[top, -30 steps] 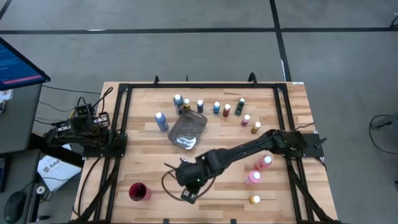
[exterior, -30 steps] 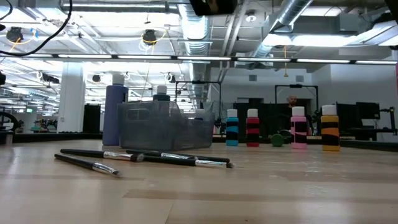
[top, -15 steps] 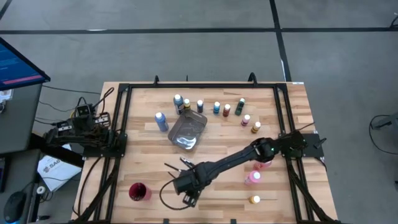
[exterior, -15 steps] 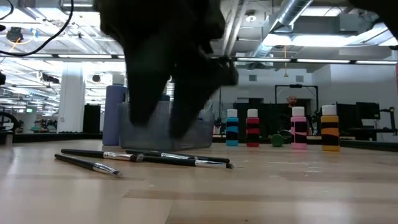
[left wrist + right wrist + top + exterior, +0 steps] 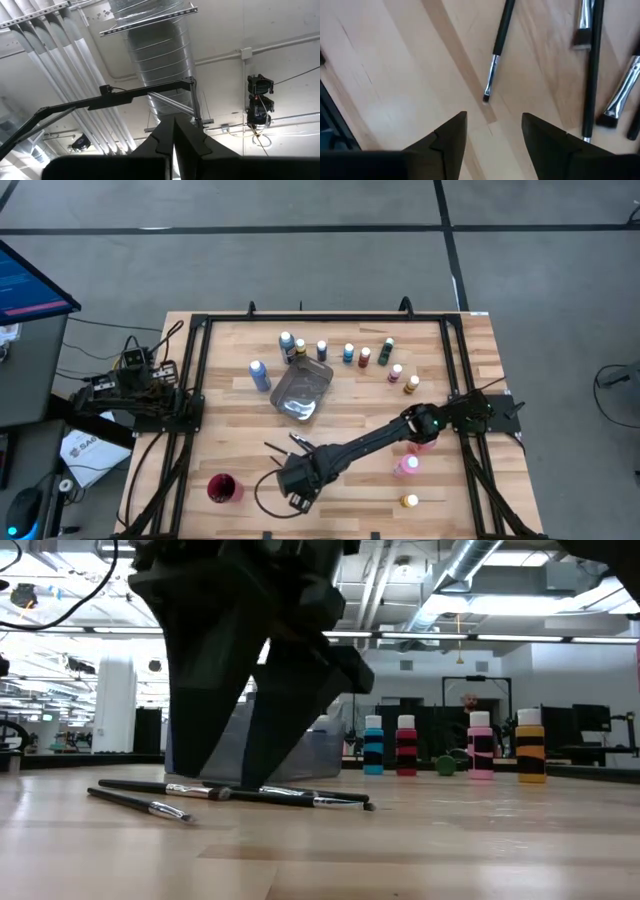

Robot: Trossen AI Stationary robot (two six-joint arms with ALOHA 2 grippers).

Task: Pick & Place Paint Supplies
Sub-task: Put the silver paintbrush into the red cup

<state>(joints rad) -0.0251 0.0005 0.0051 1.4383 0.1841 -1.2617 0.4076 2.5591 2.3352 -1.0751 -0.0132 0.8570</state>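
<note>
The right arm reaches across the wooden surface (image 5: 230, 420) toward its front middle, and the right gripper (image 5: 492, 131) hangs low over the boards with its two dark fingers (image 5: 447, 137) parted and nothing between them. Just ahead of it lies a thin dark paintbrush (image 5: 496, 52) with a metal collar and a small tip, flat on the wood and clear of the fingers. More brushes (image 5: 592, 65) lie beside it in a loose bunch, some crossing each other. From table height the same brushes (image 5: 235, 793) rest flat on the surface right under the big dark bulk of the gripper.

The left arm sits folded at the left edge of the surface, outside the black frame. Its left gripper (image 5: 173, 145) points up at the ceiling ducts, fingers pressed together and holding nothing.

The small paint bottles (image 5: 349, 353) stand upright in a scattered row along the far side of the surface, except the green one, which lies on its side. A bigger blue bottle (image 5: 259, 374) stands next to the grey tray (image 5: 302, 391). Two pink bottles (image 5: 407, 466) and a yellow one (image 5: 409, 501) stand on the right side near the front. A red cup (image 5: 224, 488) stands at the front left, well apart from the brushes.
</note>
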